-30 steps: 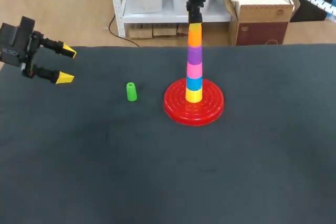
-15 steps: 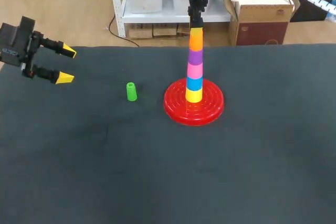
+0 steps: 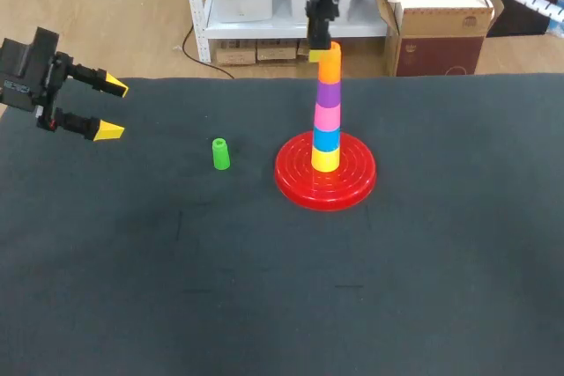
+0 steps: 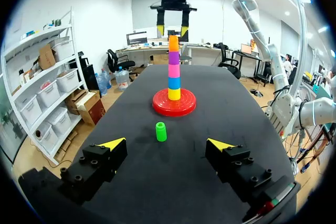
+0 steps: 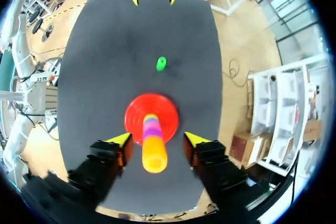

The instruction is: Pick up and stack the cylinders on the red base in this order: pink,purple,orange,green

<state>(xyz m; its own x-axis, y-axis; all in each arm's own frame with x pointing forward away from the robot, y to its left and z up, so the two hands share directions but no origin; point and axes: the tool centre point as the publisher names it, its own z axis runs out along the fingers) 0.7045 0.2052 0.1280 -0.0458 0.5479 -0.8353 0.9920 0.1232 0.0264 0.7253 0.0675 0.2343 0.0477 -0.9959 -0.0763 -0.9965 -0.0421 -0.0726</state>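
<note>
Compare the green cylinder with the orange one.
The orange cylinder sits atop the purple cylinder on the red base; the green cylinder stands alone on the table beside the base. The right tool hangs open just above the orange cylinder; no tool is near the green cylinder. Both stand upright.

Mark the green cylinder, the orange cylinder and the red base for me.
green cylinder [image 3: 220, 155]: head view, middle of its side.
orange cylinder [image 3: 329, 66]: head view, middle of its side, at the stack's top.
red base [image 3: 300, 184]: head view, bare part of its disc.
</note>
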